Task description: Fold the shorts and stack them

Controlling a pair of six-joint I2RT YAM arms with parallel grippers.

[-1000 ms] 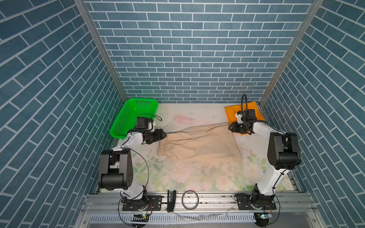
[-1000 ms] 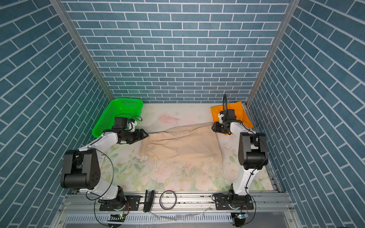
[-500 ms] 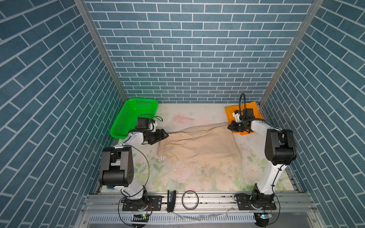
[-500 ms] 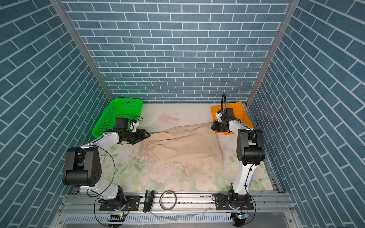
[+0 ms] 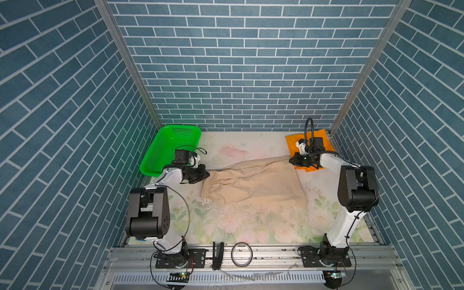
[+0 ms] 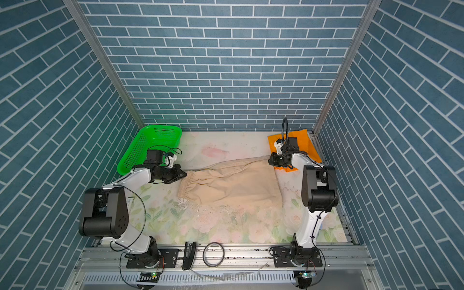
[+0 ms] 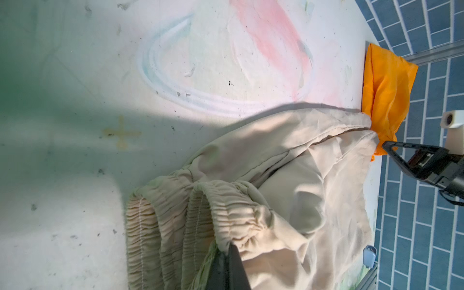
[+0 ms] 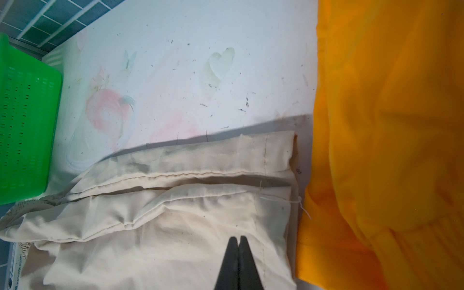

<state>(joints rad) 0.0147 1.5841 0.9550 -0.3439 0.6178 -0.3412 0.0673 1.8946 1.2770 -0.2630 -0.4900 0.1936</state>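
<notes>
The beige shorts point(image 5: 253, 185) point(image 6: 231, 183) lie spread across the middle of the floral mat. The gathered waistband is on the left and the leg hems on the right. My left gripper point(image 5: 207, 174) point(image 7: 231, 247) is shut on the waistband's far corner, with bunched elastic at its tips. My right gripper point(image 5: 291, 160) point(image 8: 237, 239) is shut at the far hem corner, its fingers pressed together on the beige cloth. Between the two grippers the far edge of the shorts rides above the mat and casts a shadow. The orange shorts point(image 5: 292, 139) point(image 8: 389, 125) lie folded in the back right corner, partly under the right wrist.
A green perforated basket point(image 5: 170, 145) point(image 6: 148, 148) stands at the back left, just behind the left wrist. On the front rail lie a black ring point(image 5: 241, 254) and a black bracket point(image 5: 218, 254). Blue brick walls close in both sides and the back.
Both grippers have closed, the right one first, then the left on the waistband. The right arm's elbow has swung inward. The beige shorts have barely shifted.
</notes>
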